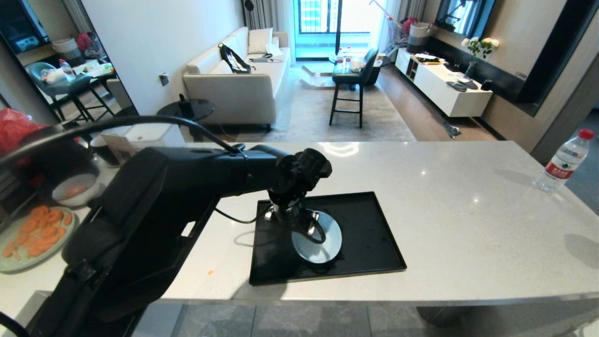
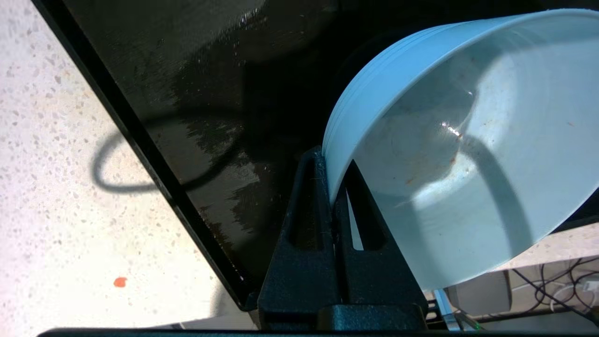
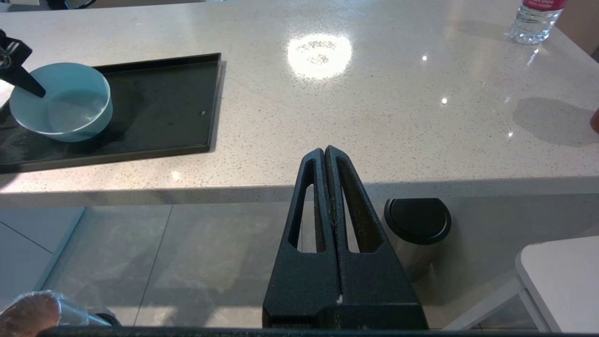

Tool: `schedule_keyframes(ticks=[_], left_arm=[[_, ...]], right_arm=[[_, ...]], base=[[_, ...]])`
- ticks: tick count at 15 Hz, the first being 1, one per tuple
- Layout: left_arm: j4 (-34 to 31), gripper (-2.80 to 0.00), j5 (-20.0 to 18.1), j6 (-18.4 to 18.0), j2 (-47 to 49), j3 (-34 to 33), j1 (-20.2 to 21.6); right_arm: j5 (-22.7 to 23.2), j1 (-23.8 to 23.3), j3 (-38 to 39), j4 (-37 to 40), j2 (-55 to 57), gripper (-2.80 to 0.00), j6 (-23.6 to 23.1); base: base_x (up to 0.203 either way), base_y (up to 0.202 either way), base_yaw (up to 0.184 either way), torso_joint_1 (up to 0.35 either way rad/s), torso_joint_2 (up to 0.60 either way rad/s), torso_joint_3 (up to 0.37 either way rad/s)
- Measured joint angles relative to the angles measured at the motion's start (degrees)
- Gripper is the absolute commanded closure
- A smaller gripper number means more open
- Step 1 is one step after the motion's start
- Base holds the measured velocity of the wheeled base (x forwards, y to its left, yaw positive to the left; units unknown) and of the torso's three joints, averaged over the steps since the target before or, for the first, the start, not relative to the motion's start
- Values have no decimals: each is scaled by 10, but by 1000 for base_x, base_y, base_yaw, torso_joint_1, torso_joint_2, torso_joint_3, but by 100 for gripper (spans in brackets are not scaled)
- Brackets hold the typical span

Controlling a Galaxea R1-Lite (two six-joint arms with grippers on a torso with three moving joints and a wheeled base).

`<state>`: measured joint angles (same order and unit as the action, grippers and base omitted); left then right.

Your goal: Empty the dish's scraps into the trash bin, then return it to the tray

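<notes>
Desk (image 1: 468, 210) space lay open to the right of the tray (image 1: 369, 234), out to a water bottle (image 1: 563, 161) near the far right edge. The tray sat close to the desk's front edge. The left gripper (image 2: 338, 185) was clamped on the rim of the bowl (image 2: 468, 154), which hung tilted over the tray's left part, holding only faint orange smears. The right gripper (image 3: 326, 161) was closed on nothing, off the desk's front edge. On the left, a plate (image 1: 18, 264) held carrot slices (image 1: 40, 229).

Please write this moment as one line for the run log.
left tool: shut on bowl rim | bowl: empty, over tray | right tool: shut, idle
</notes>
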<state>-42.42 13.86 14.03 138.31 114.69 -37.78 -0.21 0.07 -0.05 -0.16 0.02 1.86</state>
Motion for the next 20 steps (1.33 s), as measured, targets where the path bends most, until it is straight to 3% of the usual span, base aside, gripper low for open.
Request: schedule_keyframes(ticks=[2,3,11,18,19,20], left_arm=[[7,0,-3,0,2,0,1],[12,-280,-5,1,2,0,1],[14,-280,-6,0,0,0,1],[11,-280,-5,3,-57,-1,-3],[10,0,-4,3,-68,-1,-3],[9,0,-4,4,-79,-3,-3]], right_arm=[[0,0,0,0,0,0,0],[0,0,0,0,0,0,0],[0,0,0,0,0,0,0],[0,0,0,0,0,0,0],[0,0,0,0,0,0,0],[0,0,0,0,0,0,0]], base=[[0,0,0,0,0,0],[0,0,0,0,0,0],[0,0,0,0,0,0],[0,0,0,0,0,0],[0,0,0,0,0,0],[0,0,0,0,0,0]])
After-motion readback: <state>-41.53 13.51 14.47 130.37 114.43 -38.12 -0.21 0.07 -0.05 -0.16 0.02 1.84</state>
